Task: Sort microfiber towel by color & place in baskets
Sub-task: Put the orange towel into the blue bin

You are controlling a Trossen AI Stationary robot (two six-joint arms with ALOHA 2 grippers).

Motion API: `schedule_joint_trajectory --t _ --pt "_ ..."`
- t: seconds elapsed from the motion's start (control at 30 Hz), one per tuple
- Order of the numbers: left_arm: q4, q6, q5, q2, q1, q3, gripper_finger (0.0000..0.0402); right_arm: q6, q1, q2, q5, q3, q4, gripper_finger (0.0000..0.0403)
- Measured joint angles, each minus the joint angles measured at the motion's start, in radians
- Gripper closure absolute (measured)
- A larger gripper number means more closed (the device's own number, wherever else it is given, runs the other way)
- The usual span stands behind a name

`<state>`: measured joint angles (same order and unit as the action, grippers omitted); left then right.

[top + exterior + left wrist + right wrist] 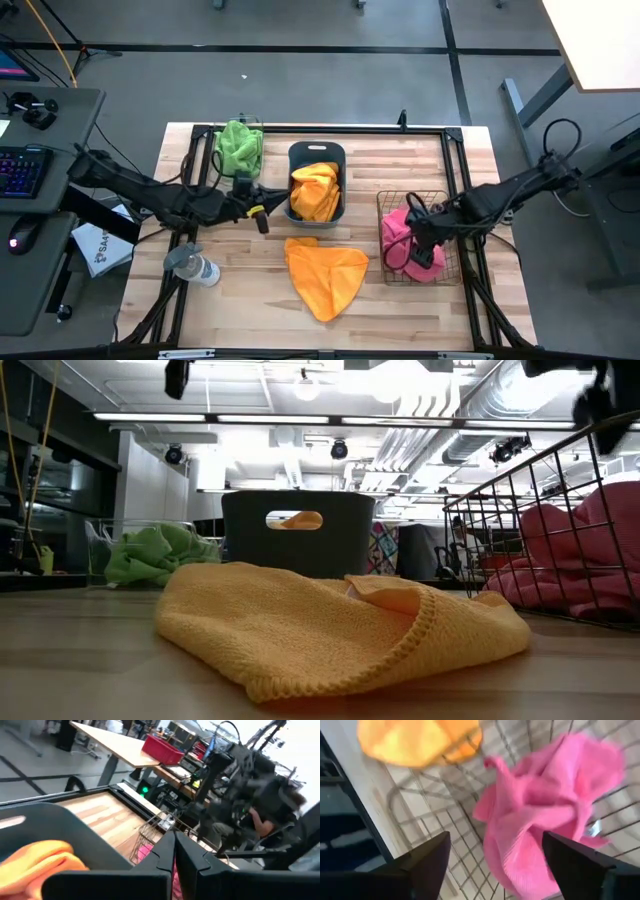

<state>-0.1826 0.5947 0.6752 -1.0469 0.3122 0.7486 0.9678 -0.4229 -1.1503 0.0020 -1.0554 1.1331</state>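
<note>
1 orange towel point(325, 277) is lying loose on the wooden table point(430, 310), in front of the dark plastic tub point(317, 155), where more orange cloth point(314, 192) is already sitting. Pink towels point(410, 243) are filling the wire-mesh basket point(444, 198) on the right side, and a green towel point(239, 146) is resting in the clear bin point(216, 138) at the back left.

The right gripper point(424, 240) is hovering over the wire basket with its 2 fingers point(427, 860) spread wide above the pink cloth, gripping nothing. The left gripper point(261, 217) is sitting just beside the tub's left wall, its fingers point(162, 855) pressed together and empty. A plastic bottle point(191, 265) is lying near the table's left edge.
</note>
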Motion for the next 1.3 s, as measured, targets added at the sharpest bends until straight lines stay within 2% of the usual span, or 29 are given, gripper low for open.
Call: schedule_joint_trajectory --t 0.1,0.23,0.37,0.47,0.63,0.83,1.1,1.2,1.3 --pt "-0.016 -0.004 -0.053 -0.036 0.0 0.01 0.0392 -0.001 0.0 0.0 0.067 -0.073 0.024 0.008" --pt "0.028 -0.024 -0.243 -0.115 0.004 0.078 0.0352 0.0 0.0 0.0 0.155 -0.119 -0.013 0.0077" --pt "0.198 -0.095 -0.446 -0.236 0.033 0.216 0.0292 0.004 0.005 0.0 0.185 -0.122 -0.055 0.0077" --pt "0.388 -0.222 -0.53 -0.353 0.053 0.344 0.025 0.032 0.019 -0.008 0.186 -0.122 -0.055 0.0077" --pt "0.57 -0.449 -0.563 -0.567 0.061 0.499 0.0205 0.074 0.041 -0.008 0.199 -0.122 -0.055 0.0077" --pt "0.68 -0.575 -0.585 -0.766 0.069 0.587 0.019 0.114 0.06 -0.008 0.202 -0.122 -0.054 0.0077" --pt "0.765 -0.545 -0.554 -0.926 0.064 0.588 0.019 0.134 0.063 -0.008 0.247 -0.122 -0.054 0.0077" --pt "0.762 -0.494 -0.517 -0.972 0.057 0.588 0.019 0.135 0.063 -0.008 0.271 -0.122 -0.054 0.0077" --pt "0.756 -0.437 -0.521 -0.999 0.045 0.593 0.019 0.145 0.063 -0.008 0.287 -0.122 -0.054 0.0077"
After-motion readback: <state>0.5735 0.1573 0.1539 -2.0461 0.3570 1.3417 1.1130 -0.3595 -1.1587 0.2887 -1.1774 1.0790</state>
